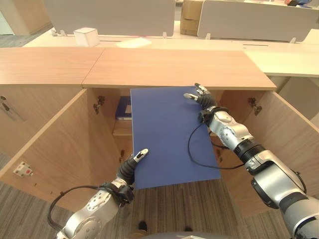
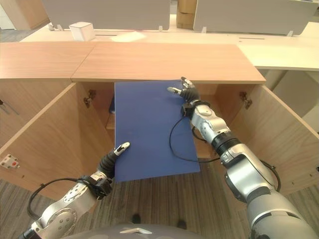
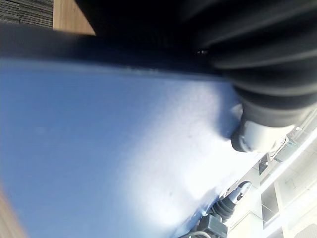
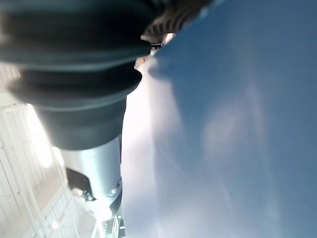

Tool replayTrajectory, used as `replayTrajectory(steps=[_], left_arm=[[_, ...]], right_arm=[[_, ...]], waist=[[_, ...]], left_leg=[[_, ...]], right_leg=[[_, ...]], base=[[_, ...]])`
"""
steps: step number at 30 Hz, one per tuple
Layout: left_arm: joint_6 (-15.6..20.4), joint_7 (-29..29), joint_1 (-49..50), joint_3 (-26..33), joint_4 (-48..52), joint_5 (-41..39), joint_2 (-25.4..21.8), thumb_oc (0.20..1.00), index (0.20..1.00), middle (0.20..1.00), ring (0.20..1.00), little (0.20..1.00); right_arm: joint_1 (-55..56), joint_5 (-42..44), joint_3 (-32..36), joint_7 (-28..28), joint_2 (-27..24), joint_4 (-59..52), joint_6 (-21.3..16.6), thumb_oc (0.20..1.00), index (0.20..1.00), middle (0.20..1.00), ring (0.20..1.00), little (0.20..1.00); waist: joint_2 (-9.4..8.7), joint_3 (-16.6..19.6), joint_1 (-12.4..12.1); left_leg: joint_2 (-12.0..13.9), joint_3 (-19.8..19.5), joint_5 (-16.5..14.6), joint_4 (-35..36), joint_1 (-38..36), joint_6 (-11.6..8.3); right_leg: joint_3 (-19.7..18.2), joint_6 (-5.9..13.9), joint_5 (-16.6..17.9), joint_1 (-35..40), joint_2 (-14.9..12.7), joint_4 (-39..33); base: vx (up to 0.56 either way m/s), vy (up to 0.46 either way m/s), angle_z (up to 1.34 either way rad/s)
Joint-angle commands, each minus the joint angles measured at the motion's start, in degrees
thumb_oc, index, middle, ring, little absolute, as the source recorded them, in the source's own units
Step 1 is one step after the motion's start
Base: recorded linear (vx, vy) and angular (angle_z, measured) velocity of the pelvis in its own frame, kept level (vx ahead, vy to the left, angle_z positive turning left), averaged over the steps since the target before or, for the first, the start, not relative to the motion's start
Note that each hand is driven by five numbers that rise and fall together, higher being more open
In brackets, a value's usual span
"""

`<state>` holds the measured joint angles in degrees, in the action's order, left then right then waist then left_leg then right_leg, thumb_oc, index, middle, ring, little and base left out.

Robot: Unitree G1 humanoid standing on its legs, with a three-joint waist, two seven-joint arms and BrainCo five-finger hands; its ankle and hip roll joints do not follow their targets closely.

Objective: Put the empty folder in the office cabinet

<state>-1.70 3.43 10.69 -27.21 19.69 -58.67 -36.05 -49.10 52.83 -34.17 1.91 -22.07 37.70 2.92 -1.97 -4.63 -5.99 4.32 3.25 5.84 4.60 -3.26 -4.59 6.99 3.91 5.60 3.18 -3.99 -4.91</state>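
Observation:
A flat blue folder (image 1: 169, 134) is held level in front of the open office cabinet (image 1: 179, 69), its far edge just under the cabinet's top board. My left hand (image 1: 130, 167) grips the near left corner, thumb on top and fingers hidden beneath. At the far right corner my right hand (image 1: 203, 97) is open, with its fingers over the upper face. The left wrist view has the folder's blue surface (image 3: 99, 148) right against the hand, and so does the right wrist view (image 4: 237, 124).
Both cabinet doors stand wide open, the left door (image 1: 55, 144) and the right door (image 1: 289, 134). Inside on the left, a blue item (image 1: 123, 107) lies on a shelf. A white box (image 1: 85, 36) sits on the desk beyond, in front of grey partitions.

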Motion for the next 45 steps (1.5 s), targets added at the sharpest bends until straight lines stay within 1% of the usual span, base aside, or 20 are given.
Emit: replayTrajectory(steps=[1, 8, 11, 13, 16, 18, 20, 21, 22, 23, 24, 28, 29, 31, 34, 36, 41, 42, 44, 45], left_arm=[[4.98, 6.68, -7.39, -1.32, 8.27, -1.94, -1.59, 0.200, 0.200, 0.200, 0.200, 0.200], [5.26, 6.67, -8.92, -1.33, 7.23, -1.55, -0.39, 0.200, 0.200, 0.200, 0.200, 0.200], [5.72, 6.54, -9.00, -0.55, 7.08, -0.72, 0.19, 0.200, 0.200, 0.200, 0.200, 0.200], [6.01, 6.32, -8.92, 0.27, 7.27, 0.08, 0.52, 0.200, 0.200, 0.200, 0.200, 0.200], [6.20, 6.03, -8.72, 1.03, 7.43, 0.70, 1.03, 0.200, 0.200, 0.200, 0.200, 0.200], [6.63, 5.23, -8.07, 2.46, 7.76, 1.86, 1.94, 0.200, 0.200, 0.200, 0.200, 0.200], [6.78, 4.46, -7.52, 3.42, 8.23, 2.85, 2.53, 0.200, 0.200, 0.200, 0.200, 0.200], [6.77, 4.45, -7.49, 3.43, 8.26, 2.85, 2.49, 0.200, 0.200, 0.200, 0.200, 0.200], [6.62, 4.02, -6.87, 3.92, 8.34, 3.01, 2.97, 0.200, 0.200, 0.200, 0.200, 0.200], [6.41, 2.80, -6.21, 5.13, 8.65, 4.23, 3.35, 0.200, 0.200, 0.200, 0.200, 0.200], [6.31, 2.11, -5.70, 5.77, 8.74, 4.83, 3.79, 0.200, 0.200, 0.200, 0.200, 0.200], [5.91, -0.62, -3.63, 8.96, 9.56, 7.49, 4.56, 0.200, 0.200, 0.200, 0.200, 0.200], [5.89, -0.64, -3.58, 8.98, 9.60, 7.49, 4.53, 0.200, 0.200, 0.200, 0.200, 0.200], [5.94, -2.02, -2.57, 10.70, 10.18, 9.18, 5.40, 0.200, 0.200, 0.200, 0.200, 0.200], [6.11, -2.55, -2.53, 10.80, 10.16, 9.72, 6.11, 0.200, 0.200, 0.200, 0.200, 0.200], [6.08, -2.59, -2.60, 10.62, 10.03, 9.74, 6.22, 0.200, 0.200, 0.200, 0.200, 0.200], [5.94, -1.92, -3.06, 9.37, 9.72, 9.61, 6.57, 0.200, 0.200, 0.200, 0.200, 0.200], [5.85, -1.49, -3.73, 8.59, 9.25, 9.18, 6.72, 0.200, 0.200, 0.200, 0.200, 0.200], [5.79, -1.21, -4.40, 7.88, 8.76, 8.81, 6.89, 0.200, 0.200, 0.200, 0.200, 0.200], [5.79, -1.21, -4.40, 7.88, 8.76, 8.81, 6.89, 0.200, 0.200, 0.200, 0.200, 0.200]], right_arm=[[-3.96, -0.77, -3.33, 4.00, -2.42, -3.70, -0.91, 1.000, 1.000, 1.000, 1.000, 1.000], [1.43, 0.75, -6.59, 7.13, -5.84, -12.99, -0.30, 1.000, 1.000, 1.000, 1.000, 1.000], [3.85, 0.12, -7.68, 8.23, -7.55, -16.56, 0.56, 1.000, 1.000, 1.000, 1.000, 1.000], [5.25, 0.25, -7.83, 8.61, -8.84, -18.66, 0.95, 1.000, 1.000, 1.000, 1.000, 1.000], [6.47, 0.47, -7.13, 8.53, -9.21, -19.56, 0.82, 1.000, 1.000, 1.000, 1.000, 1.000], [8.45, 0.05, -4.23, 6.77, -8.09, -17.11, 0.34, 1.000, 1.000, 1.000, 1.000, 1.000], [9.72, -1.20, -1.10, 3.69, -6.09, -14.28, 0.14, 1.000, 1.000, 1.000, 1.000, 1.000], [9.73, -1.22, -1.08, 3.69, -6.05, -14.26, 0.14, 1.000, 1.000, 1.000, 1.000, 1.000], [10.45, -1.93, 0.61, 2.28, -4.70, -12.75, 0.20, 1.000, 1.000, 1.000, 1.000, 1.000], [11.50, -3.77, 3.18, -0.75, -2.32, -11.07, 0.43, 1.000, 1.000, 1.000, 1.000, 1.000], [12.29, -4.85, 4.47, -2.64, -1.20, -10.52, 0.48, 1.000, 1.000, 1.000, 1.000, 1.000], [15.48, -9.94, 8.44, -7.48, 3.46, -11.04, 0.85, 1.000, 1.000, 1.000, 1.000, 1.000], [15.52, -9.97, 8.44, -7.51, 3.49, -11.08, 0.86, 1.000, 1.000, 1.000, 1.000, 1.000], [17.05, -13.26, 10.78, -10.33, 6.75, -10.89, 0.52, 1.000, 1.000, 1.000, 1.000, 1.000], [17.12, -13.94, 10.82, -10.36, 8.49, -9.98, 0.66, 1.000, 1.000, 1.000, 1.000, 1.000], [17.21, -13.60, 10.42, -10.10, 8.65, -10.09, 0.84, 1.000, 1.000, 1.000, 1.000, 1.000], [17.70, -8.60, 6.80, -6.95, 9.04, -13.16, 1.27, 1.000, 1.000, 1.000, 1.000, 1.000], [17.97, -5.76, 4.90, -4.86, 8.82, -16.42, 1.17, 0.200, 0.200, 0.200, 0.200, 0.200], [18.03, -3.22, 3.01, -2.90, 8.47, -19.69, 0.77, 0.200, 0.200, 0.200, 0.200, 0.200], [18.03, -3.22, 3.01, -2.90, 8.47, -19.69, 0.77, 0.200, 0.200, 0.200, 0.200, 0.200]], waist=[[-3.73, 0.83, -1.00], [-3.68, 0.55, -0.60], [-3.66, 0.40, -0.37], [-3.66, 0.39, -0.21], [-3.62, 0.42, -0.09], [-3.49, 0.50, 0.00], [-3.37, 0.49, 0.10], [-3.40, 0.50, 0.10], [-3.23, 0.50, 0.24], [-3.08, 0.53, 0.51], [-3.01, 0.50, 0.69], [-2.62, 0.51, 1.20], [-2.65, 0.52, 1.21], [-2.32, 0.47, 1.41], [-2.40, 0.43, 1.42], [-2.44, 0.44, 1.48], [-2.77, 0.25, 1.27], [-2.93, 0.08, 1.08], [-3.03, -0.08, 0.92], [-3.03, -0.08, 0.92]], left_leg=[[-0.37, -0.07, -5.75, 0.40, 1.01, -0.57], [-0.38, 0.02, -5.70, 0.40, 1.29, -0.61], [-0.30, 0.15, -5.67, 0.40, 1.28, -0.68], [-0.26, 0.15, -5.69, 0.40, 1.24, -0.70], [-0.23, 0.14, -5.75, 0.40, 1.22, -0.73], [-0.14, 0.24, -5.90, 0.40, 1.08, -0.72], [-0.12, 0.33, -6.00, 0.40, 1.01, -0.66], [-0.12, 0.34, -6.01, 0.40, 0.99, -0.66], [-0.16, 0.38, -6.10, 0.40, 0.95, -0.61], [-0.10, 0.58, -6.16, 0.40, 0.92, -0.57], [-0.07, 0.62, -6.21, 0.40, 0.94, -0.53], [0.00, 0.69, -6.42, 0.40, 0.81, -0.39], [0.00, 0.69, -6.43, 0.40, 0.80, -0.39], [0.03, 0.67, -6.56, 0.40, 0.64, -0.30], [-0.01, 0.51, -6.57, 0.40, 0.66, -0.22], [-0.01, 0.45, -6.54, 0.40, 0.67, -0.24], [0.07, 0.52, -6.45, 0.40, 0.69, -0.39], [0.08, 0.41, -6.43, 0.40, 0.78, -0.37], [0.01, 0.37, -6.39, 0.40, 0.96, -0.37], [0.01, 0.37, -6.39, 0.40, 0.96, -0.37]], right_leg=[[0.00, 6.21, -6.72, 3.16, -7.27, 1.12], [0.08, 6.32, -6.76, 2.69, -7.33, 1.32], [0.15, 6.32, -6.80, 2.75, -7.37, 1.32], [0.19, 6.30, -6.85, 2.72, -7.36, 1.41], [0.16, 6.27, -6.86, 2.68, -7.36, 1.41], [0.16, 6.25, -6.81, 2.73, -7.40, 1.30], [0.07, 6.16, -6.70, 2.68, -7.37, 1.21], [0.06, 6.16, -6.70, 2.70, -7.37, 1.21], [-0.01, 6.10, -6.67, 2.65, -7.34, 1.18], [-0.10, 6.00, -6.70, 2.62, -7.29, 1.21], [-0.18, 5.96, -6.61, 2.58, -7.31, 1.21], [-0.62, 5.87, -6.62, 2.60, -7.26, 1.20], [-0.62, 5.87, -6.62, 2.61, -7.26, 1.19], [-0.76, 5.83, -6.71, 2.67, -7.27, 1.21], [-0.85, 5.74, -6.71, 2.71, -7.19, 1.16], [-0.82, 5.72, -6.69, 2.72, -7.21, 1.12], [-0.92, 5.68, -6.52, 2.67, -7.23, 0.96], [-0.96, 5.75, -6.46, 2.59, -7.27, 0.95], [-0.85, 5.83, -6.36, 2.44, -7.38, 0.95], [-0.85, 5.83, -6.36, 2.44, -7.38, 0.95]], base=[[0.00, 0.000, 0.00], [0.00, 0.000, 0.00], [0.00, 0.000, 0.00], [0.00, 0.000, 0.00], [0.00, 0.000, 0.00], [0.00, 0.000, 0.00], [0.00, 0.000, 0.00], [0.00, 0.000, 0.00], [-0.02, 0.008, -0.06], [-0.03, 0.008, -0.06], [-0.03, 0.007, -0.07], [-0.01, 0.005, -0.07], [0.00, 0.006, -0.04], [0.00, 0.000, 0.00], [0.00, 0.000, 0.00], [0.00, 0.000, 0.00], [0.00, 0.000, 0.00], [0.00, 0.000, 0.00], [0.00, 0.000, 0.00], [0.00, 0.000, 0.00]])
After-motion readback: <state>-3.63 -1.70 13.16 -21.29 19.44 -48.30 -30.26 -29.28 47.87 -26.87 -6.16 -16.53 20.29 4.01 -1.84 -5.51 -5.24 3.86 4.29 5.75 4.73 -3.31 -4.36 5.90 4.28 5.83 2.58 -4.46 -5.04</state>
